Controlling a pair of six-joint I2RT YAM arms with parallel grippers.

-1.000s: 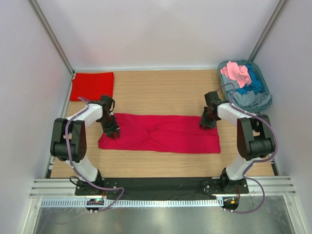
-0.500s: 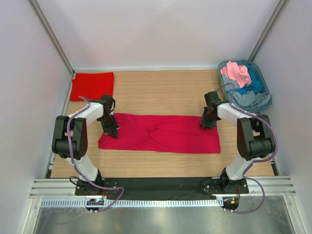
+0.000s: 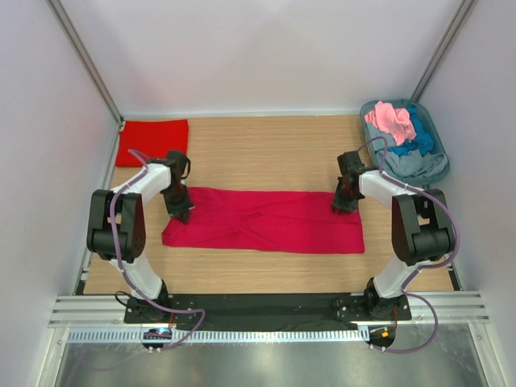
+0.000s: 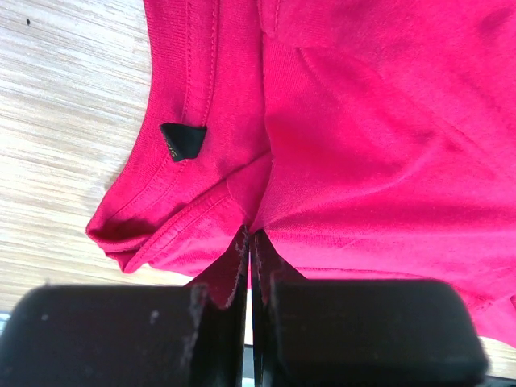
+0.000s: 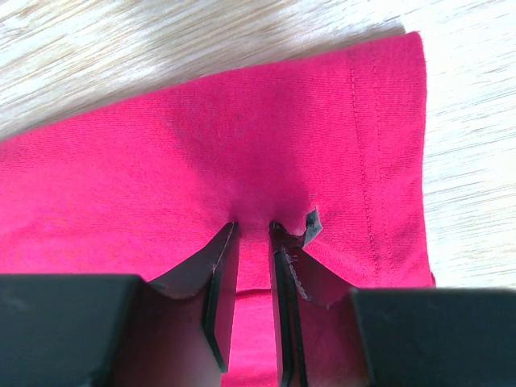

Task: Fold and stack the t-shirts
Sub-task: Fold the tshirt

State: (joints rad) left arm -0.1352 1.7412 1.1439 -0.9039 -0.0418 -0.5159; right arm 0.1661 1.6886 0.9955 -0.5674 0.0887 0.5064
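- The wooden desk [image 3: 266,149] is seen from above, with both arms bolted at its 6 o'clock edge.
- The crimson t-shirt [image 3: 266,219] is spread as a long, flat band across the middle of the desk, creased at its centre.
- The grey-blue tub [image 3: 440,143] is set at the 2 o'clock corner; a pink t-shirt [image 3: 391,119], a blue t-shirt [image 3: 421,139] and a grey t-shirt [image 3: 411,165] are heaped in it.
- The scarlet t-shirt [image 3: 153,141] is laid folded at the 10 o'clock corner, well apart from the crimson one.
- The left end effector [image 3: 181,214] is clenched on a pinch of the crimson t-shirt near its 9 o'clock end.
- The right end effector [image 3: 345,205] is slightly open on the same cloth at its 3 o'clock end.
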